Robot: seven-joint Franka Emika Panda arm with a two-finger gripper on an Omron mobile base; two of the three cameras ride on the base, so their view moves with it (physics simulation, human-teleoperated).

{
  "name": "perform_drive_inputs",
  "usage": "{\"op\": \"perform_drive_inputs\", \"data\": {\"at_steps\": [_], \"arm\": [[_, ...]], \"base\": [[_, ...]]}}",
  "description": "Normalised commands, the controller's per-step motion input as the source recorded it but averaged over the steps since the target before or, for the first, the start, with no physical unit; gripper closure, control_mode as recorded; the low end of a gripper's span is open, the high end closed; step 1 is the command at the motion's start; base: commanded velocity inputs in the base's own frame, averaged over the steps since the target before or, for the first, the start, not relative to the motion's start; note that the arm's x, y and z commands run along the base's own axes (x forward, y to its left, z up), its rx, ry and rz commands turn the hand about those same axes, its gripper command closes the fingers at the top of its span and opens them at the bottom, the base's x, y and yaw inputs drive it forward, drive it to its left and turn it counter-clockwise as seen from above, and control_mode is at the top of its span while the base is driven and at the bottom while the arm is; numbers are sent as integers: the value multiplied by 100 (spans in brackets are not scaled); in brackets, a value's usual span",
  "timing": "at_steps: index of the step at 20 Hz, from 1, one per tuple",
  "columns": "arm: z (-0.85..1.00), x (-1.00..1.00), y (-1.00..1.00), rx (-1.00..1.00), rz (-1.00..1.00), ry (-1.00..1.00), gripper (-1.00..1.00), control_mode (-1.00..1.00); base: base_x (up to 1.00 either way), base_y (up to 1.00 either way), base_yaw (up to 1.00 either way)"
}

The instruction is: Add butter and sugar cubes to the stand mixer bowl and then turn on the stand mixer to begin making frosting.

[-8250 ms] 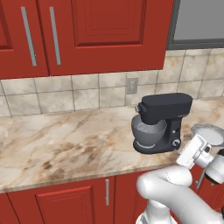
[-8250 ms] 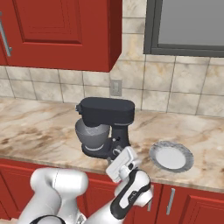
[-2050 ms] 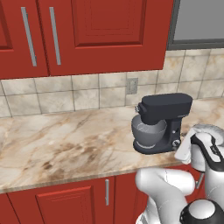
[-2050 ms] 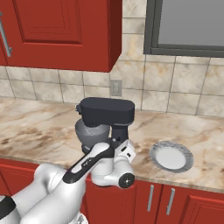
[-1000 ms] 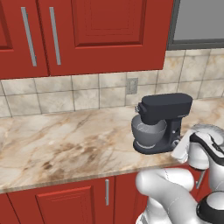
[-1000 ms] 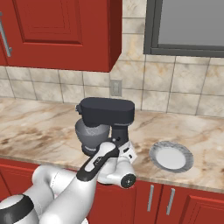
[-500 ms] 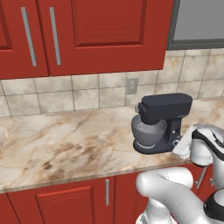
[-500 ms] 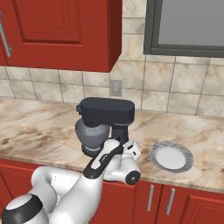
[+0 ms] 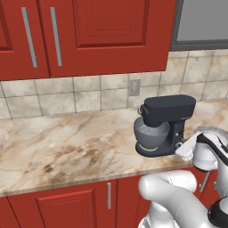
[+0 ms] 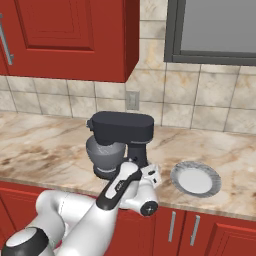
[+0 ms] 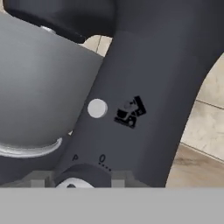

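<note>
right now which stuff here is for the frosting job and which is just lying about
For the job:
- stand mixer
- stand mixer bowl
- small round knob on the mixer's column
- hand, close to the mixer's column

Just lying about:
- flat round grey plate
- wall outlet
- red cabinets

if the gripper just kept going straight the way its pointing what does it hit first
Most likely the stand mixer itself: the hand view looks straight at its dark column, close up, with the round knob between the gripper tips. The stand mixer bowl sits off to one side.
</note>
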Motion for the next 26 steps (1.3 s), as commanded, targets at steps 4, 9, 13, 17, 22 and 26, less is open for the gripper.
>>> {"op": "perform_drive_inputs", "data": {"at_steps": [4, 9, 13, 17, 22, 26], "arm": [[0, 0, -63, 66, -10, 13, 100, -100], [0, 0, -53, 70, -8, 15, 100, -100], [0, 0, -45, 64, -10, 13, 100, -100], [0, 0, -35, 56, -10, 9, 100, -100], [18, -3, -13, 31, -10, 1, 100, -100], [45, -15, 0, 8, -9, 0, 100, -100]], "base": [[0, 0, 0], [0, 0, 0], [0, 0, 0], [0, 0, 0], [0, 0, 0], [0, 0, 0]]}}
